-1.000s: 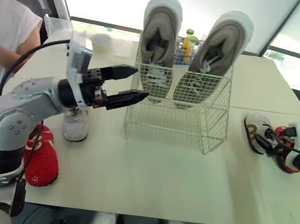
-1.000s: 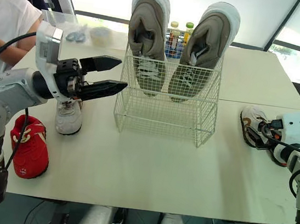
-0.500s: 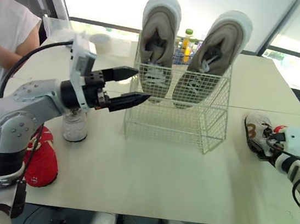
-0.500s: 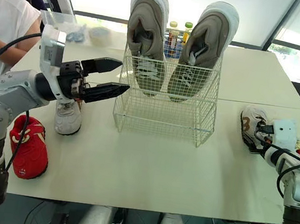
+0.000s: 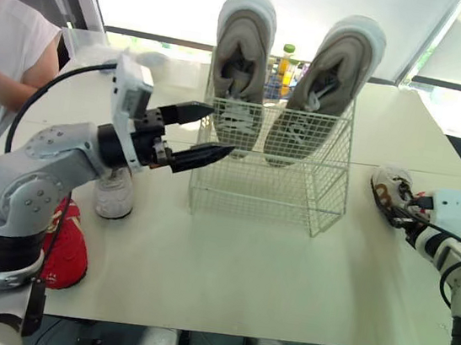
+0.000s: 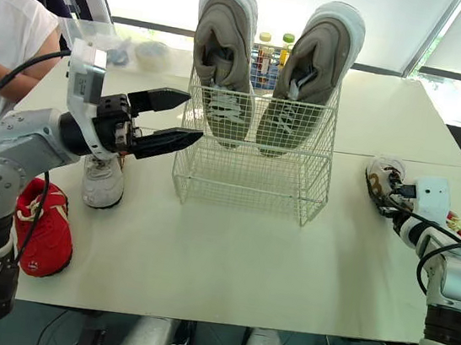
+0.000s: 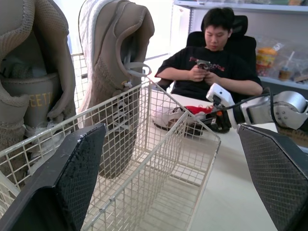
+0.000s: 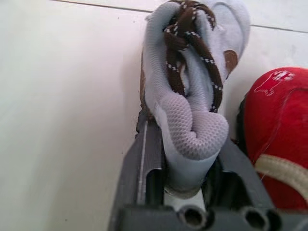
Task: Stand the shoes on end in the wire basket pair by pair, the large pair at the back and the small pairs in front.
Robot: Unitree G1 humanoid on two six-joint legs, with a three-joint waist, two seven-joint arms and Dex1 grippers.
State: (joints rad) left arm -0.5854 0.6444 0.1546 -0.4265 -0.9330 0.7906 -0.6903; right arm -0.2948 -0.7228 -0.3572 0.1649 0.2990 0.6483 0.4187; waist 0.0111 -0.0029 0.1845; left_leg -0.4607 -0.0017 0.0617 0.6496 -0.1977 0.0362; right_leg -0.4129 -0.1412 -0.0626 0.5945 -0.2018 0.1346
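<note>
One white shoe (image 8: 190,122) between right jaws

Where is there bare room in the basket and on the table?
Free: front half of the wire basket, ahead of the grey pair; table between basket and near edge. Crowded: left of the basket, open left claw, white shoe, red shoe; far right, right claw gripping brown-laced shoe.

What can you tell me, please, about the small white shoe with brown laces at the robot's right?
The small white shoe is a child-size trainer of pale, mesh-like fabric, with speckled brown laces and a brown patch on its side. It rests on the white table, well apart from the wire basket. The right pincer is shut on its heel end, one finger on each side. A red shoe lies close beside it; whether they touch is unclear.
</note>
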